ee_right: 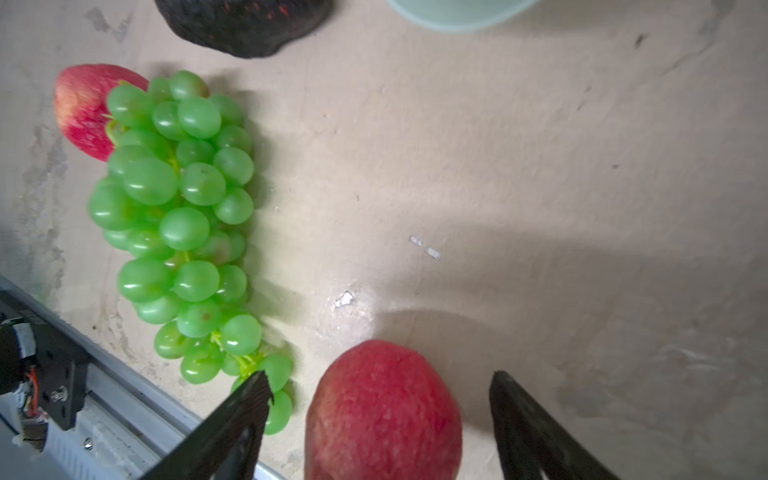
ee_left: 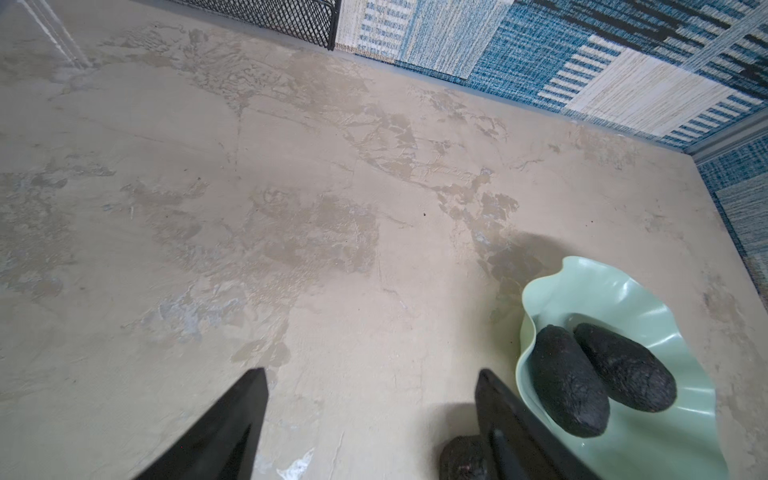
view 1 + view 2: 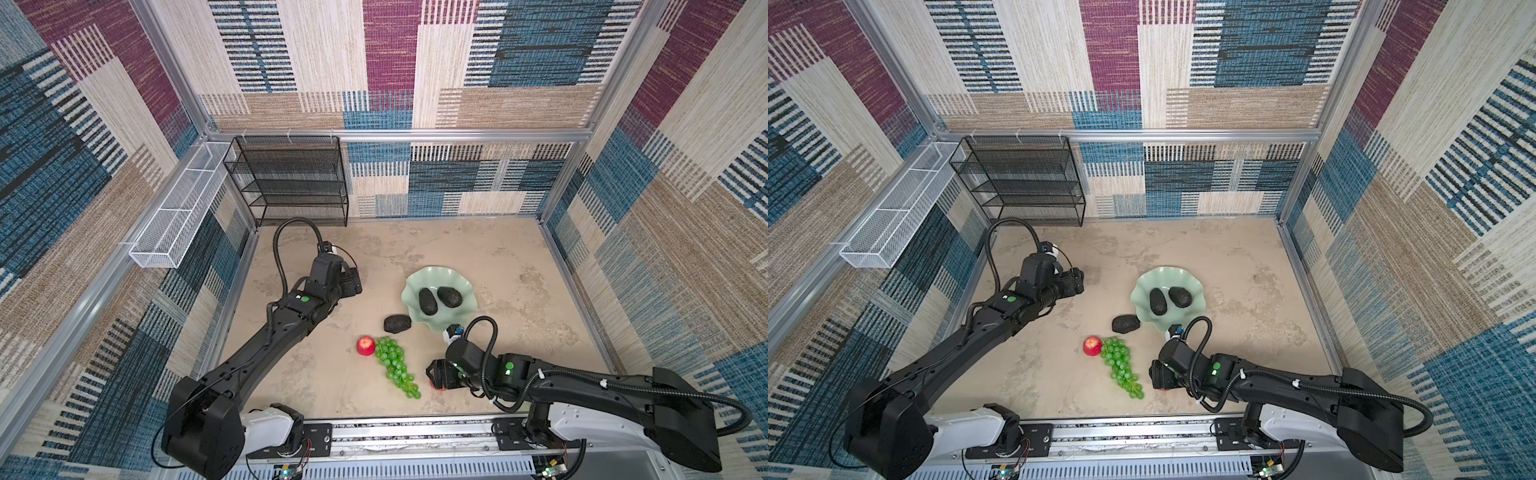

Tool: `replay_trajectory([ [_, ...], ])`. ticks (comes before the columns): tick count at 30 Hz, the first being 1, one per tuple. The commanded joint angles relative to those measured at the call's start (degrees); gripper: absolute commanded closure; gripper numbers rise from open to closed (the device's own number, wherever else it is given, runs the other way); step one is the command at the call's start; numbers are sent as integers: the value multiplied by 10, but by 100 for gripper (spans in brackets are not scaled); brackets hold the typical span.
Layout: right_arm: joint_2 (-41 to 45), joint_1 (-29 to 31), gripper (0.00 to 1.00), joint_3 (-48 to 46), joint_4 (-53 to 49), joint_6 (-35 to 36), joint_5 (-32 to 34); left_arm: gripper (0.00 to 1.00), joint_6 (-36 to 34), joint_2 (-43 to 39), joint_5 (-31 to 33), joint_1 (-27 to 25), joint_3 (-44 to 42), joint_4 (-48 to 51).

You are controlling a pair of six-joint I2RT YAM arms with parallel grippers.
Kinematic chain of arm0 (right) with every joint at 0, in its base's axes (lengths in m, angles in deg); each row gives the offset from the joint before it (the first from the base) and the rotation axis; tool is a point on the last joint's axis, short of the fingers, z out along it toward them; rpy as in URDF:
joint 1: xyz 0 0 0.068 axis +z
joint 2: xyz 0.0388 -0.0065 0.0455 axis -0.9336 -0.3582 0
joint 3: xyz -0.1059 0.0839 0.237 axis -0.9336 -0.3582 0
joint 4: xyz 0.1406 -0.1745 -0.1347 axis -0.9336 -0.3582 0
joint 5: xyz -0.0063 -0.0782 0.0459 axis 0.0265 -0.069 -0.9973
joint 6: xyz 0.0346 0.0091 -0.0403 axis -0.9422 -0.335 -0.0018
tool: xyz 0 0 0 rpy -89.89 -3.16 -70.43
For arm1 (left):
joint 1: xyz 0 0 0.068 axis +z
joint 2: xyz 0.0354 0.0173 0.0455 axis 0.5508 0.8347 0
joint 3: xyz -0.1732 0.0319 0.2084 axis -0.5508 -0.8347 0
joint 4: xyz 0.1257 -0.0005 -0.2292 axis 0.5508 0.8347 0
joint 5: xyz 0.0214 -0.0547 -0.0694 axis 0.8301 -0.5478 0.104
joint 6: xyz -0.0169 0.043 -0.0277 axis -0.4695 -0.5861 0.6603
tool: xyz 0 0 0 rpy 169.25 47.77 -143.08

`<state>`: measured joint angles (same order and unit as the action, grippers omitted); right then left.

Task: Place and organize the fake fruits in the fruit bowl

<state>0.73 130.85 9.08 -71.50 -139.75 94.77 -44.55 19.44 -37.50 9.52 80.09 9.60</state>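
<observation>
The pale mint fruit bowl holds two dark avocados lying side by side. A third avocado rests on the table just left of the bowl. Nearer the front, a red apple touches the top of the green grape bunch. My right gripper is low over a second red apple, open, with a gap on each side of it. My left gripper is open and empty, left of the bowl.
A black mesh shelf stands at the back left against the wall. A white wire basket hangs on the left wall. Patterned walls enclose the table, and a metal rail runs along the front edge, close to the grapes' tip.
</observation>
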Motion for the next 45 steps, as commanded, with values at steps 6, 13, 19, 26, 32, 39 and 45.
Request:
replay_trajectory([
  [6,-49,38,41,13,18,-52,16,18,0,-24,16,14,-21,-12],
  [13,28,33,53,61,-93,-57,119,18,2,-26,8,21,-31,-19],
  [19,63,-108,53,125,-72,73,149,18,12,-41,3,24,-47,-23],
  [26,-59,-219,53,184,75,196,103,18,28,-74,-12,25,-70,8],
  [32,-142,-233,53,193,119,211,67,18,45,-111,-33,25,-96,49],
  [39,-169,-240,52,153,149,192,67,19,68,-129,-102,25,-126,90],
  [45,-191,-255,46,142,175,194,61,20,65,-139,-142,23,-129,128],
])
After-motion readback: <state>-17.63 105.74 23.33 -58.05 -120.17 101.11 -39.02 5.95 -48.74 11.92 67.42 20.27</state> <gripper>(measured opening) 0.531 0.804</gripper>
